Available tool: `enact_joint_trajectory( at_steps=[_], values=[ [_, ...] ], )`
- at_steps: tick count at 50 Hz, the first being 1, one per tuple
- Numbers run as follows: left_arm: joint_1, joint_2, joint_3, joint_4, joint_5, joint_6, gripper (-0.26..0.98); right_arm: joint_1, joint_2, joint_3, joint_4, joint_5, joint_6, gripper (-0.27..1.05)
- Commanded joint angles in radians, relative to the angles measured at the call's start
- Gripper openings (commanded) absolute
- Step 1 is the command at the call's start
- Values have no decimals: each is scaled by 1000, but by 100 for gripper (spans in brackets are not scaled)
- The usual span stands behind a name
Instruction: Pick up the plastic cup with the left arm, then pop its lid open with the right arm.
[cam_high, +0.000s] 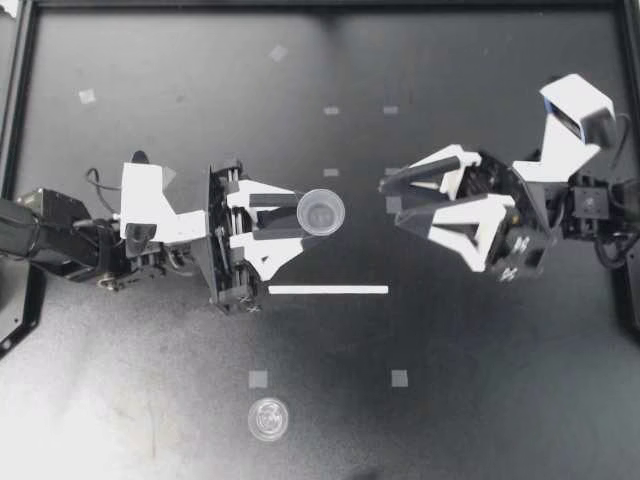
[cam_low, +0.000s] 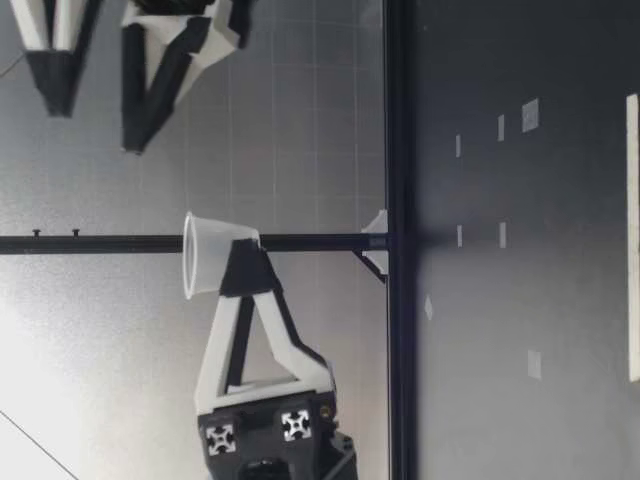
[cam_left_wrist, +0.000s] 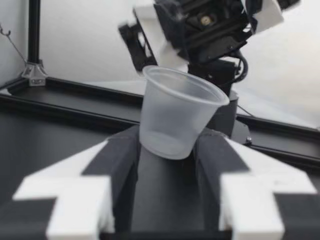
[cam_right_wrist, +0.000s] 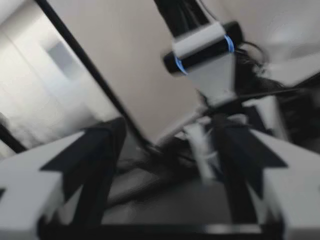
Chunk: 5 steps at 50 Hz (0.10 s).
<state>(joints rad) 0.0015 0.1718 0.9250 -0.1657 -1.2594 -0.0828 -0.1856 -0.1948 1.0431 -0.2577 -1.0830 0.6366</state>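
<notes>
Now my left gripper (cam_high: 298, 216) has both fingers clamped on the small translucent plastic cup (cam_high: 321, 212), upright, well above the black table (cam_high: 480, 400). My right gripper (cam_high: 390, 203), fingers apart & empty, faces it from near, slightly higher.

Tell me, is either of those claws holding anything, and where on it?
The left gripper holds a clear cup, pinched from two sides at its lower wall, near the base. The right gripper is open and empty.
</notes>
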Motion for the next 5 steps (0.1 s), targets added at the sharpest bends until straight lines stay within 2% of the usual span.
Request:
enact_joint_trajectory(
  at_steps=[1,5],
  values=[
    [2,-12,-11,2,-3,0,22,-6,-81,-29,-14,132,-133,70],
    [2,-12,-11,2,-3,0,22,-5,-127,-29,-29,264,-285,70]
  ],
)
